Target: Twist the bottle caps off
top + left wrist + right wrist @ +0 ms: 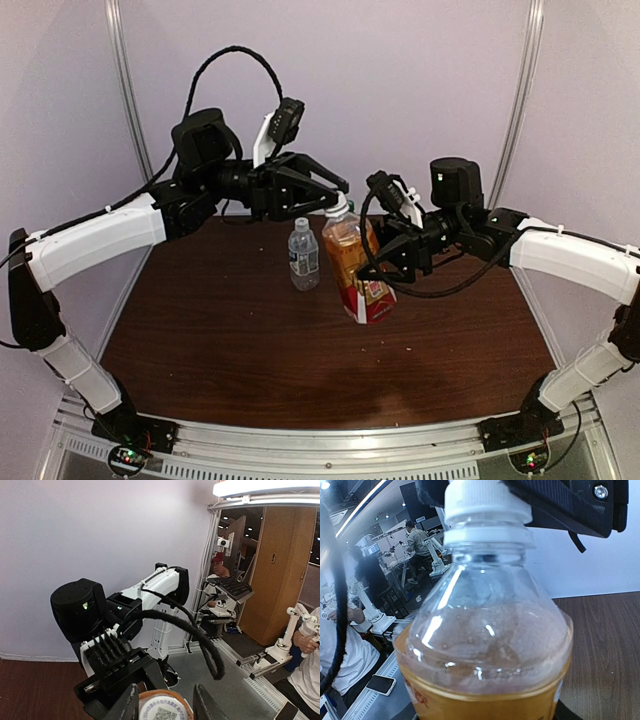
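Observation:
The amber-brown bottle (355, 265) with a red label hangs tilted above the table, its base toward the front. My right gripper (385, 262) is shut on its body from the right. In the right wrist view the bottle (485, 640) fills the frame and hides my own fingers. Its white bottle cap (338, 212) sits between the fingers of my left gripper (335, 200), which comes in from the left. From the left wrist the cap (162, 711) shows end-on with a dark finger (127, 705) on either side. The clear water bottle (303, 255) stands upright and capped, just left of the amber one.
The brown table (250, 350) has a metal rail along its near edge (330, 440). A pale wall rises close behind it. My right arm's black wrist and cable (165, 625) sit directly in front of the left wrist camera.

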